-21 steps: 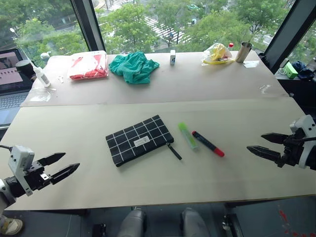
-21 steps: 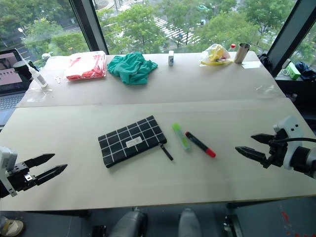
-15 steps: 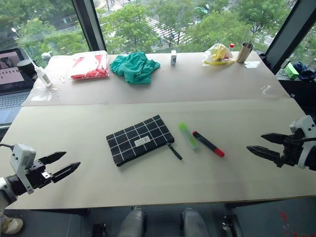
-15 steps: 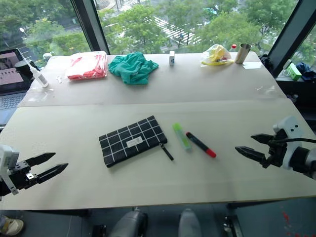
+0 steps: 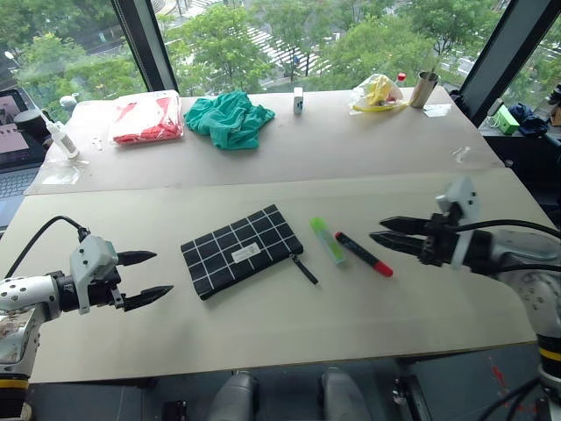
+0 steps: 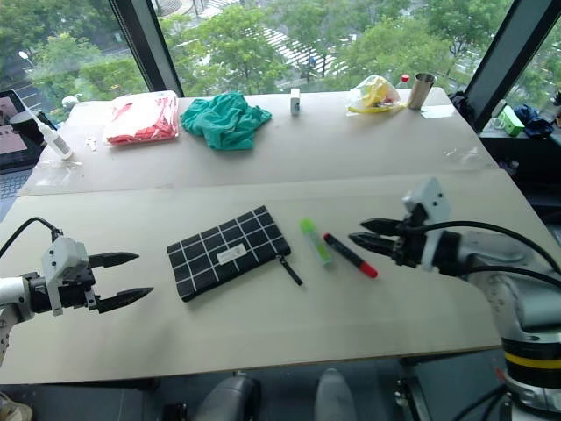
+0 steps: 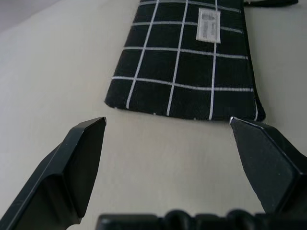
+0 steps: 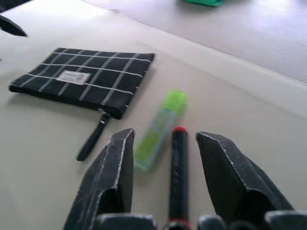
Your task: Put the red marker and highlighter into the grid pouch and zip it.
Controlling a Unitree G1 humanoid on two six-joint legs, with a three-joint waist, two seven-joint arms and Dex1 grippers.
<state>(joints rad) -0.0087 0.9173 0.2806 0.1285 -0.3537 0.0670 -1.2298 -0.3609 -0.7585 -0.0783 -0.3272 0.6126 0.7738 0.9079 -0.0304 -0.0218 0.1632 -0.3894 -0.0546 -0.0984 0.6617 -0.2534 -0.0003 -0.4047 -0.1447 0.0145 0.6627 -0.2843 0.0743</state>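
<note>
Grid pouch lies flat, marker and highlighter outside.

The 2 head views look forward and down over the table from above — nearly the same scene, slightly offset sideways. Each wrist view sits low and close, looking along its own fingers — both take in the grid pouch, which the head views also show.

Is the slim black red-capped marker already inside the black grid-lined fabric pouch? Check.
No, the marker lies on the table beside the green highlighter, outside the pouch.
</note>
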